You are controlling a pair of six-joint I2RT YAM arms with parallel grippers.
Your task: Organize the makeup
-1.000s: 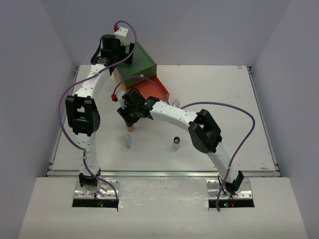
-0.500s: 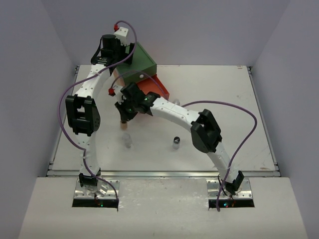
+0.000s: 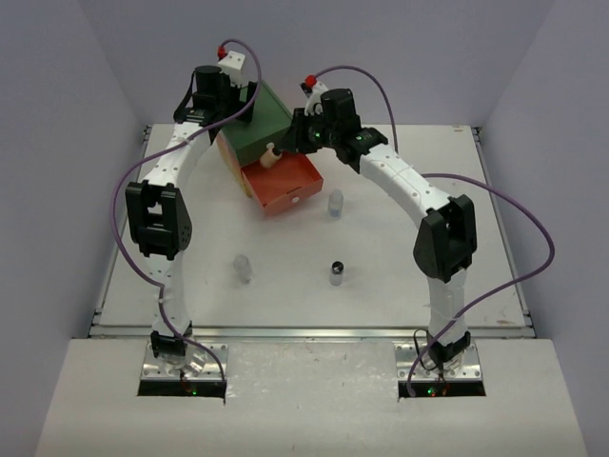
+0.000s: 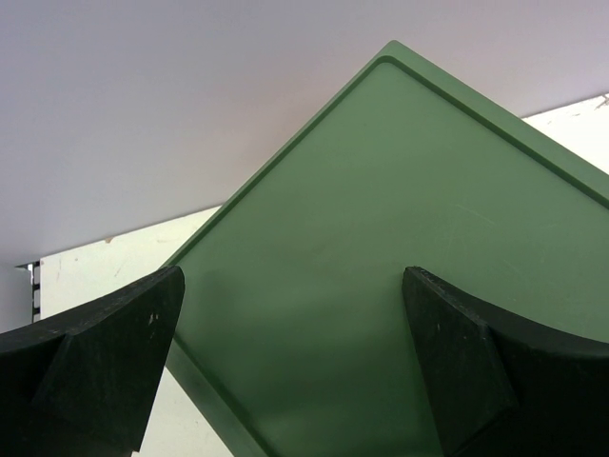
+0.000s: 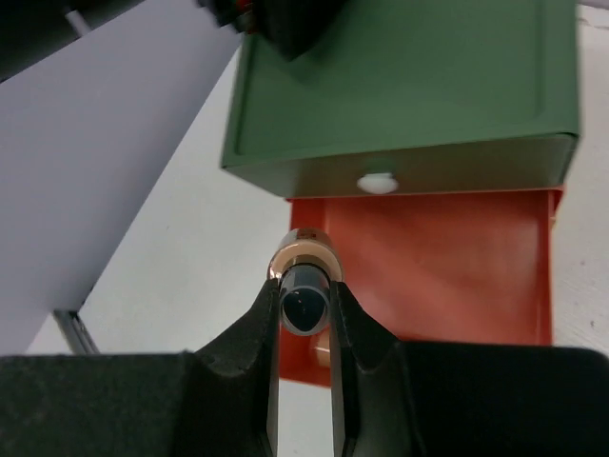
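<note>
Lilac walls (image 3: 381, 57) | white table (image 3: 285, 286), clear jar (image 3: 245, 268) on it | green chest (image 3: 271, 119) back-left

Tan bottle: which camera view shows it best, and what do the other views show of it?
Right wrist: the bottle sits centre frame, end-on, gripped by the right gripper over the orange drawer. Top external shows it small, above the drawer. Left wrist shows only the green chest, no bottle.

The green chest top (image 4: 381, 286) is framed between the left gripper's (image 4: 295, 276) wide-spread black fingers (image 4: 105, 362), with white table (image 4: 105, 262) glimpsed beyond its left edge.
</note>
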